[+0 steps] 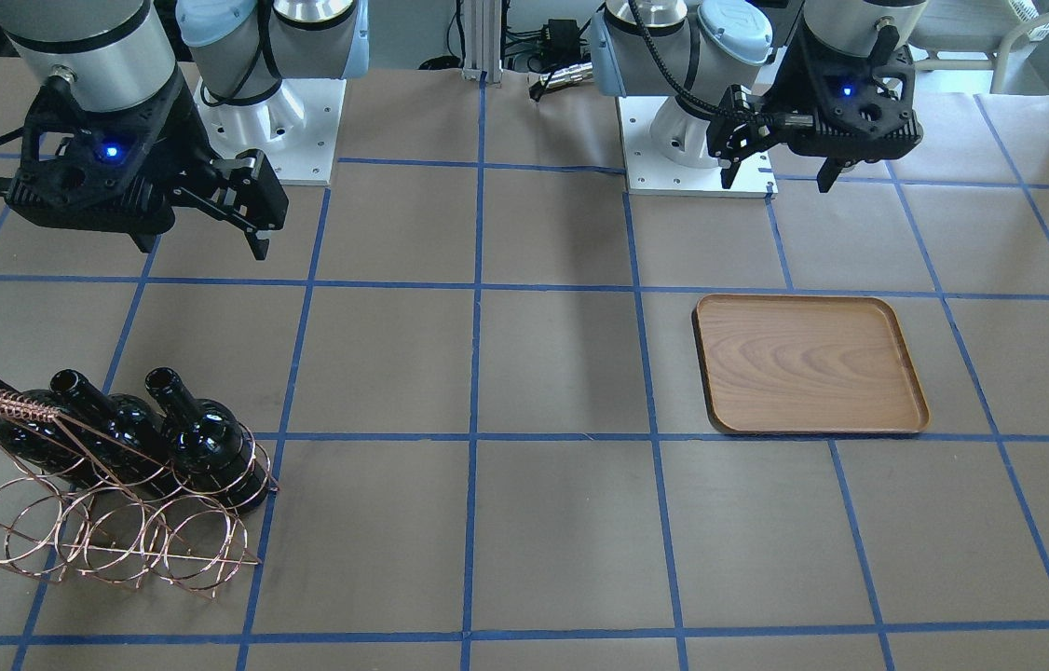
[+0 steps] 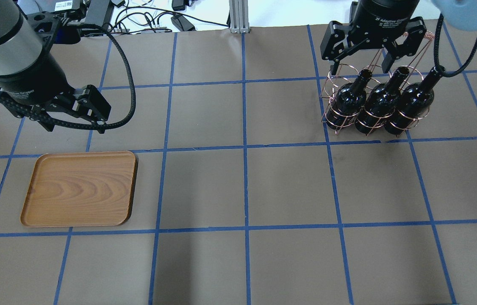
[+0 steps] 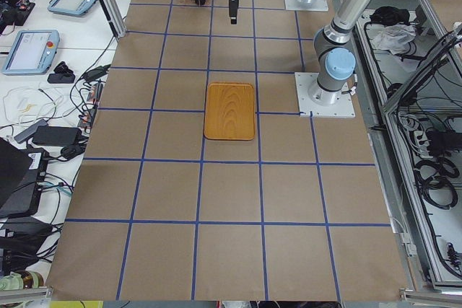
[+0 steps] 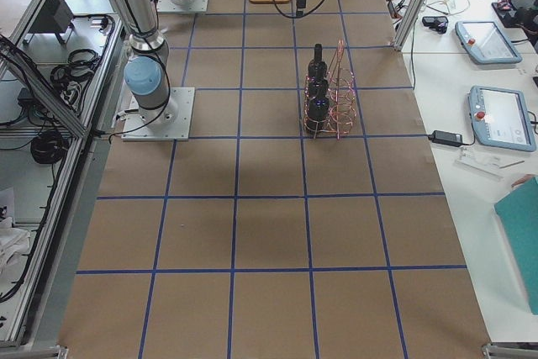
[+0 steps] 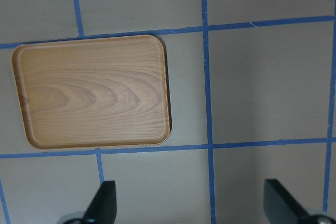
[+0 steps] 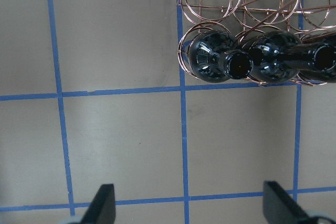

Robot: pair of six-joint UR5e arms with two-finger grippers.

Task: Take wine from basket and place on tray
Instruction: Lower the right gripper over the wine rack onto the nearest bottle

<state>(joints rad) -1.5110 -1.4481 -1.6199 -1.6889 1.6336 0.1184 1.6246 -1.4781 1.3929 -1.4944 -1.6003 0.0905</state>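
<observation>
Three near-black wine bottles (image 2: 376, 101) stand side by side in the copper wire basket (image 1: 115, 540) at the table's right side, necks pointing up. They also show in the right wrist view (image 6: 210, 59). My right gripper (image 2: 360, 67) is open and empty, hovering high near the basket and touching nothing. The brown wooden tray (image 2: 81, 188) lies bare on the table's left side. It also shows in the left wrist view (image 5: 94, 93). My left gripper (image 2: 75, 127) is open and empty, hovering high near the tray.
The brown table cover carries a grid of blue tape lines (image 2: 245, 146). The two arm bases (image 1: 268, 140) stand at the robot's edge. Cables and boxes (image 2: 158, 17) lie past the far edge. Tablets and cables lie on side desks (image 3: 43, 48).
</observation>
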